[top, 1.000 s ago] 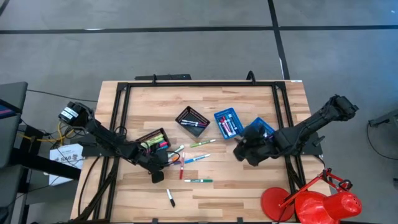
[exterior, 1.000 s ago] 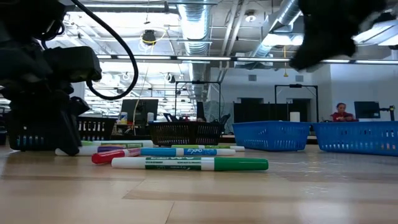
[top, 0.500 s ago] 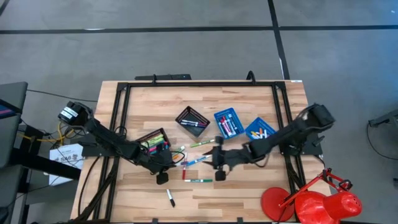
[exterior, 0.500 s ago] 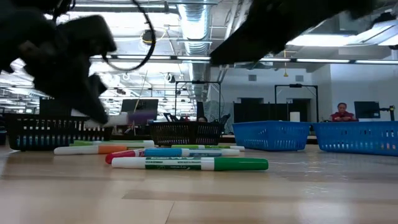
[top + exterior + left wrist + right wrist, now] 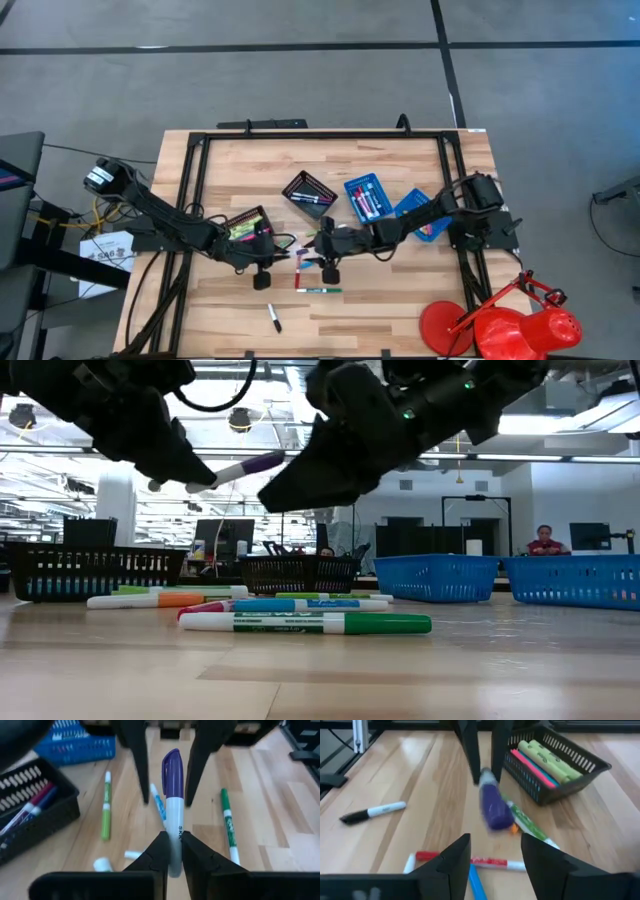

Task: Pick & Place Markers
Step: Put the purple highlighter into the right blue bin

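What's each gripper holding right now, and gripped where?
Left gripper is shut on the purple-capped marker, pinching the white barrel's tail end, cap pointing away. Right gripper is open, holding nothing, facing the marker's cap.

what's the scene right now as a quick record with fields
left gripper: shut on purple marker, raised above table
right gripper: open, facing the purple marker's cap
loose markers: green marker, blue marker, black marker
black baskets: two, markers inside
blue baskets: two, markers inside
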`<control>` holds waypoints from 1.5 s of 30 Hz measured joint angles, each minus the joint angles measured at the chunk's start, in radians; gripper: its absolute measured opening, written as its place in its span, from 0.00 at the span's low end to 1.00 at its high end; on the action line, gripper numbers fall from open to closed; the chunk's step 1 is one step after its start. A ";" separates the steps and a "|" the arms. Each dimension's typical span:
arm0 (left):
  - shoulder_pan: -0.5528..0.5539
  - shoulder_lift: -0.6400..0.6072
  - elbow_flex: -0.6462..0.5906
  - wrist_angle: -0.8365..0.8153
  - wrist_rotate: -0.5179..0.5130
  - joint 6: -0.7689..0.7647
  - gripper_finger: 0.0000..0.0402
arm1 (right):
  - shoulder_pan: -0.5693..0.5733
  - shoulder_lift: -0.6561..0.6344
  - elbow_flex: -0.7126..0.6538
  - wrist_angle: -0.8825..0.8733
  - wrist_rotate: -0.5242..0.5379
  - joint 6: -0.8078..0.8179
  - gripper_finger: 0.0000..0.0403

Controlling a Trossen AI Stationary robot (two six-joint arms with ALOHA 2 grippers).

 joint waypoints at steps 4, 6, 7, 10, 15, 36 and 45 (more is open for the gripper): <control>0.000 0.005 0.000 0.007 0.001 0.007 0.08 | 0.004 0.021 0.042 -0.002 0.001 -0.004 0.42; 0.000 0.004 0.000 0.007 0.001 0.007 0.08 | 0.008 0.022 0.053 0.001 0.000 -0.018 0.42; 0.000 0.003 0.000 0.009 0.001 0.007 0.09 | 0.010 0.022 0.057 0.001 0.000 -0.018 0.41; 0.000 0.003 0.000 0.011 0.001 0.009 0.09 | 0.015 0.022 0.059 0.009 0.000 -0.018 0.38; 0.000 0.003 0.000 0.012 0.002 0.010 0.09 | 0.018 0.022 0.061 0.040 0.000 -0.018 0.32; -0.001 0.002 0.000 0.021 0.003 0.011 0.12 | 0.017 0.022 0.061 0.078 -0.003 -0.018 0.12; 0.000 0.002 -0.001 0.025 -0.013 0.009 0.15 | 0.016 0.021 0.061 0.063 0.003 -0.017 0.12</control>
